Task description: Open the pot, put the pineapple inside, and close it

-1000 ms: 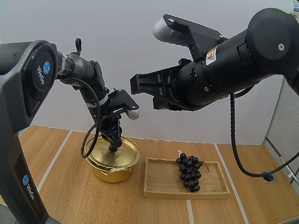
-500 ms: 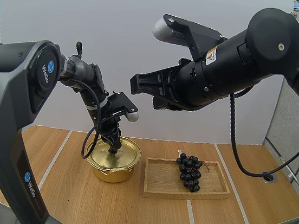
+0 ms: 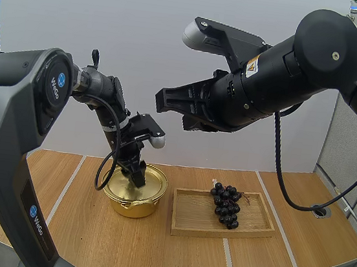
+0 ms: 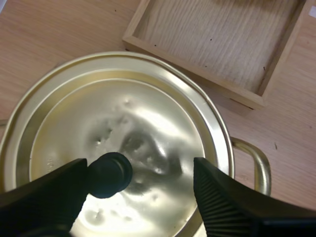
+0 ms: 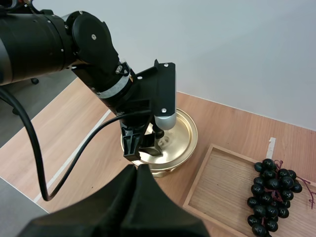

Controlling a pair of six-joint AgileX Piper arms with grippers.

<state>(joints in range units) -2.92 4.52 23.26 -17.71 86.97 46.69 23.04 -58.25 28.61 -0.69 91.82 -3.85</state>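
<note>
Left end effector lower now — wide astride knob, right end effector closed

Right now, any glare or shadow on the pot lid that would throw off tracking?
Left wrist view: bright glare on the lid beside the knob, dark reflections between the fingers of the open left tool. Right wrist view: lid shows mild sheen, no hot spots. High view: even light, faint shadow under the pot on the table.

One pot, one lid, one wooden tray and one bunch of grapes are sitting on one table.
</note>
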